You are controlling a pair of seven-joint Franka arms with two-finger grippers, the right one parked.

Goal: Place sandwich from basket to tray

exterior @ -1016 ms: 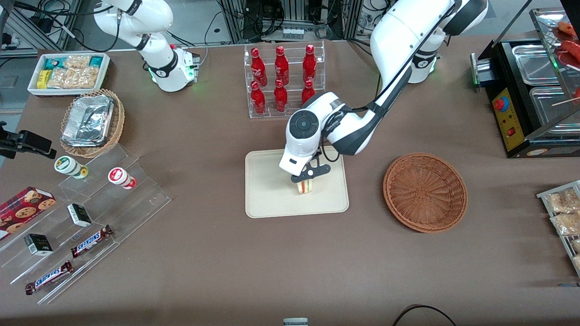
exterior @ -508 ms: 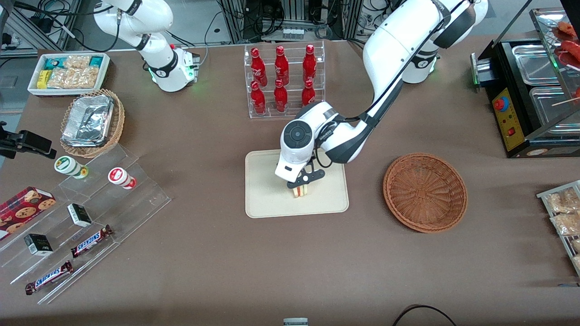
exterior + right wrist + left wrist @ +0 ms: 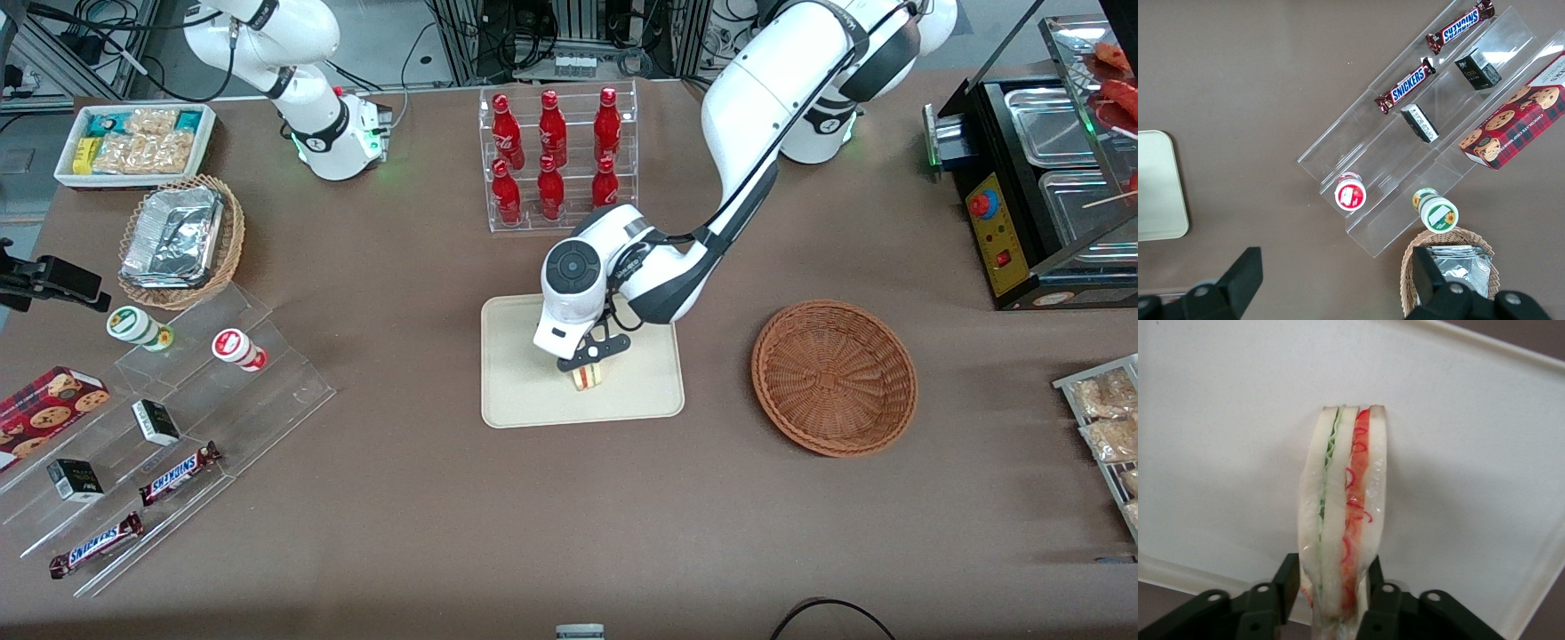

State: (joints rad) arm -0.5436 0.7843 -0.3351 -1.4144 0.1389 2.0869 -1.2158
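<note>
Front view is showing the left arm bending down over the tray (image 3: 524,391), and its gripper (image 3: 590,362) is hanging low above the tray's middle. The gripper is clamping the sandwich (image 3: 586,377), which is standing on its edge with the lower end at the tray surface or just above it; I cannot tell if it is touching. The basket (image 3: 834,377) is sitting on the brown table (image 3: 444,516), well apart from the tray toward the working arm's end, and nothing is lying in it.

Left wrist view is looking straight along the sandwich (image 3: 1341,513). The two black fingers (image 3: 1286,583) are pressing on its pale bread sides, one on each side, near the end closest to the camera. The green filling is running along one seam and the red and orange filling along the other. The cream tray (image 3: 1485,453) is filling almost everything around it, with its low rim showing.

Farther from the front camera than the tray, a clear rack of red bottles (image 3: 556,156) is standing.
</note>
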